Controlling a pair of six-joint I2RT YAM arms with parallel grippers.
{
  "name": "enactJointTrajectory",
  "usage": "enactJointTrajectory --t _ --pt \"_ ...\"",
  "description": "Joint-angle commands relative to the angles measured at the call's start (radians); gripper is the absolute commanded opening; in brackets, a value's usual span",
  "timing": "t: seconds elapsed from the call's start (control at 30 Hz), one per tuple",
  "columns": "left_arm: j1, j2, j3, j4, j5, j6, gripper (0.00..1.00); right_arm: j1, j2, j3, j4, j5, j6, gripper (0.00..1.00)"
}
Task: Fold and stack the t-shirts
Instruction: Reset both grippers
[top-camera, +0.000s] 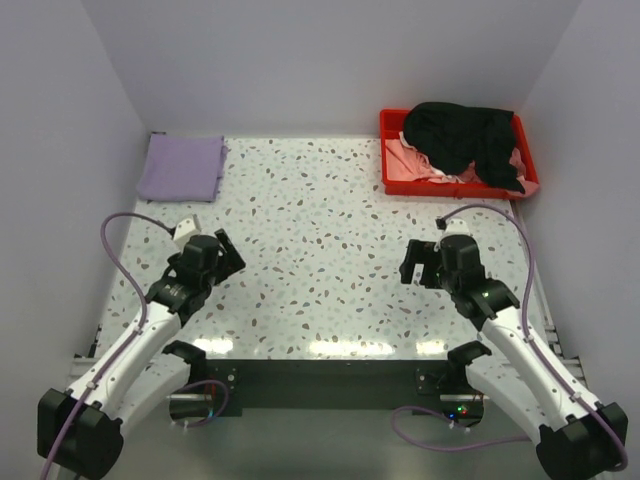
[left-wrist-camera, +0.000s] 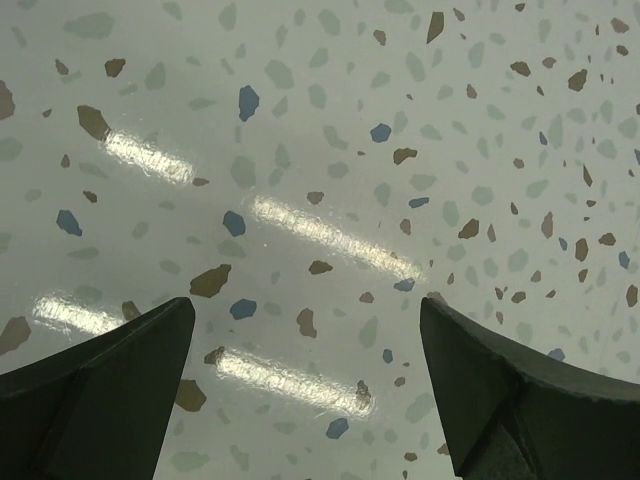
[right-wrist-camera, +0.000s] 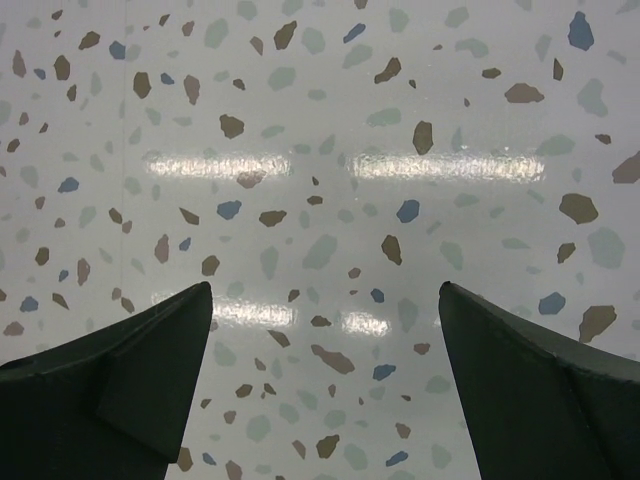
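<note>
The right pincer (right-wrist-camera: 325, 290) is facing down at the bench (right-wrist-camera: 320, 60) with its jaws standing wide apart; its two dark fingers (right-wrist-camera: 120, 400) are rising from the bottom corners of the view, one at the lower left and one at the lower right, their pointed tips sitting about level with each other; only bench surface is showing in the gap between them; that surface is gleaming pale and glossy, and brown, blue and grey-green chips (right-wrist-camera: 424, 136) are speckling it all over; two bright bands of glare (right-wrist-camera: 215, 165) are lying side by side across the middle; smaller bright patches (right-wrist-camera: 250, 315) are shining lower down, between the fingertips.
</note>
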Motion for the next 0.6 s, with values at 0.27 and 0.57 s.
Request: enactJointTrajectory --t 0.27,0.57 --pt "-0.017 -0.038 0.014 0.027 -0.117 -0.042 1.00 0.000 -0.056 -0.024 0.134 0.120 0.005 0.99" --pt "-0.017 -0.015 0.037 0.034 -0.154 -0.040 1.00 -0.002 -0.118 -0.049 0.149 0.156 -0.012 0.99"
